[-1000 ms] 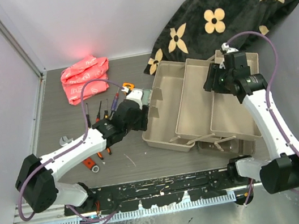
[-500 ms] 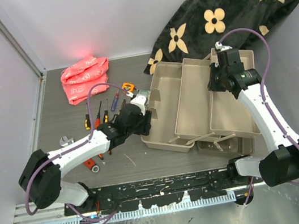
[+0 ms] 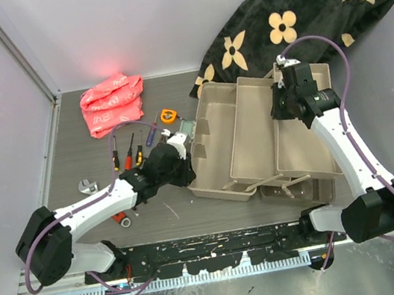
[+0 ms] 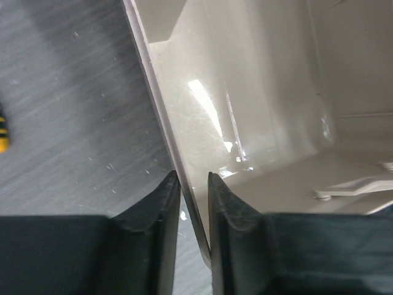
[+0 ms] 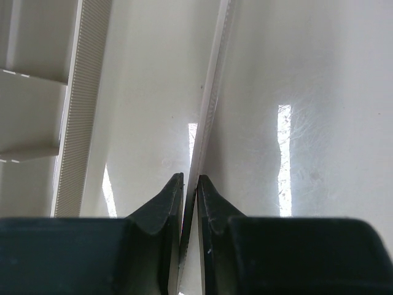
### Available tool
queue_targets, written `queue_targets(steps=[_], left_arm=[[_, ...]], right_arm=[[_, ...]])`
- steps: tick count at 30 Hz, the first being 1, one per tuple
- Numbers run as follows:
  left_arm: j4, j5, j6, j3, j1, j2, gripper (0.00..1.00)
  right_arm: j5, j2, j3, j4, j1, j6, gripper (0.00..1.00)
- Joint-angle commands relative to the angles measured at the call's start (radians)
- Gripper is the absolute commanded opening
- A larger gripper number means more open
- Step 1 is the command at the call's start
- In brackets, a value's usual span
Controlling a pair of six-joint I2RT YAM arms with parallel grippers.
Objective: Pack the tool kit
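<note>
The open toolbox (image 3: 198, 146) with its beige trays lies right of centre. My left gripper (image 3: 188, 168) straddles its left wall (image 4: 153, 80), one finger outside and one inside; the left gripper (image 4: 192, 177) is still closing on that thin wall. My right gripper (image 3: 282, 107) sits over the far trays, and the right gripper (image 5: 190, 178) is shut on an upright tray wall (image 5: 212, 104). Screwdrivers (image 3: 127, 153), an orange tape measure (image 3: 169, 113) and a red-handled tool (image 3: 122, 218) lie on the table left of the box.
A pink bag (image 3: 112, 101) lies at the back left. The black flower-patterned blanket (image 3: 310, 7) is heaped behind the toolbox. The beige handle (image 3: 279, 183) lies across the box's near side. Grey walls close in the left and back.
The right gripper has closed on a toolbox wall; the left is still closing. The left gripper has slid along the box's left side toward the near corner. The right gripper has stayed over the far trays.
</note>
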Motion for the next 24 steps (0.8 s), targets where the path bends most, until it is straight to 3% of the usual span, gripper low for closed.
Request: queue_targets(steps=[1,5,9,24], left_arm=[[0.034,0.097,-0.01,0.003,0.007,-0.046,0.18],[0.009,0.165,-0.006,0.003,0.006,-0.061,0.03],[-0.013,0.192,0.009,-0.005,0.007,-0.102,0.0],[-0.074,0.475,0.022,-0.063,0.001,-0.19,0.0]], right_arm=[[-0.13,0.007,0.043,0.083,0.07,-0.049,0.08],[-0.134,0.013,0.051,0.074,0.095,-0.058,0.08],[-0.134,0.007,0.051,0.068,0.108,-0.052,0.08],[-0.115,-0.056,0.022,0.038,0.158,-0.047,0.08]])
